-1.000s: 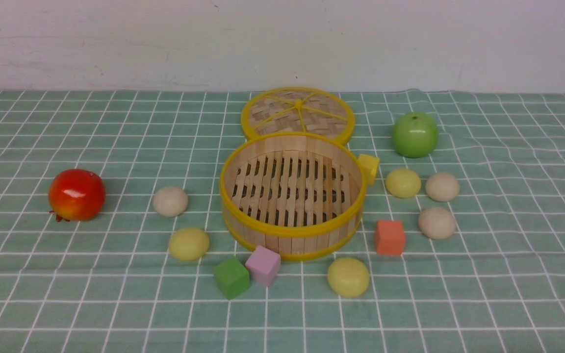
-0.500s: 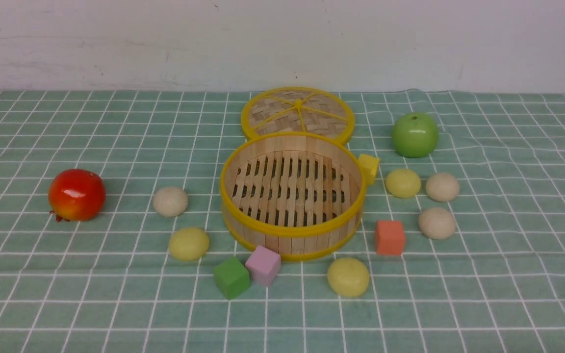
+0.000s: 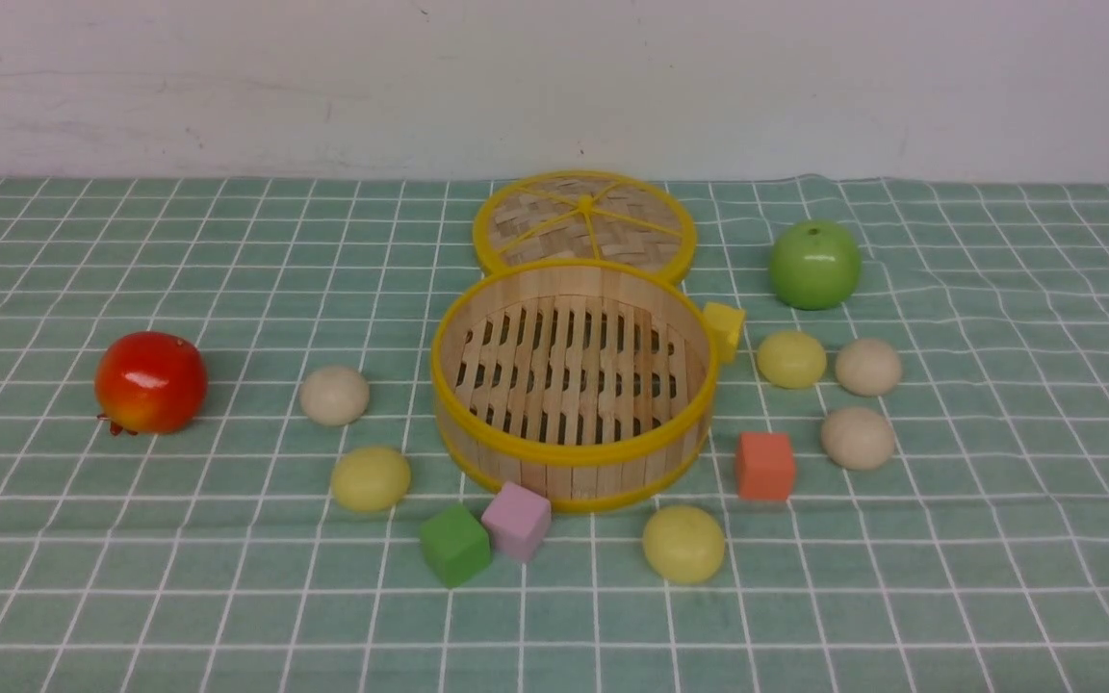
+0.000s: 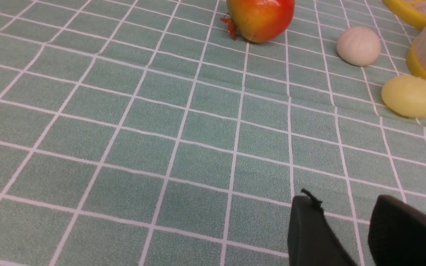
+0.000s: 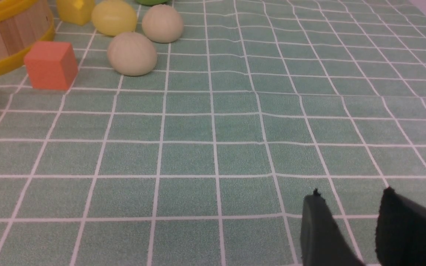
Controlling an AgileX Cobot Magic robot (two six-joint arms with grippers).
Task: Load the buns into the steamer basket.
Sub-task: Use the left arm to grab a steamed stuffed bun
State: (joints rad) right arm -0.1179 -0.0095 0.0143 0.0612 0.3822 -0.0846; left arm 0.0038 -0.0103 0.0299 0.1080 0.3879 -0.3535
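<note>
The steamer basket (image 3: 569,474) stands empty at the middle of the checked cloth. Several buns lie around it: a beige one (image 3: 334,395) and a yellow one (image 3: 371,478) to its left, a yellow one (image 3: 683,544) in front, and a yellow one (image 3: 790,359) with two beige ones (image 3: 867,367) (image 3: 859,438) to its right. Neither arm shows in the front view. My left gripper (image 4: 344,201) is open and empty, low over bare cloth, well short of the left buns (image 4: 410,96). My right gripper (image 5: 351,195) is open and empty, well short of the right buns (image 5: 132,54).
The woven lid (image 3: 583,221) lies behind the basket. A green apple (image 3: 814,265) sits at the back right, a red fruit (image 3: 150,382) at the left. Green (image 3: 455,545), pink (image 3: 516,521), orange (image 3: 764,466) and yellow (image 3: 724,330) cubes lie close around the basket.
</note>
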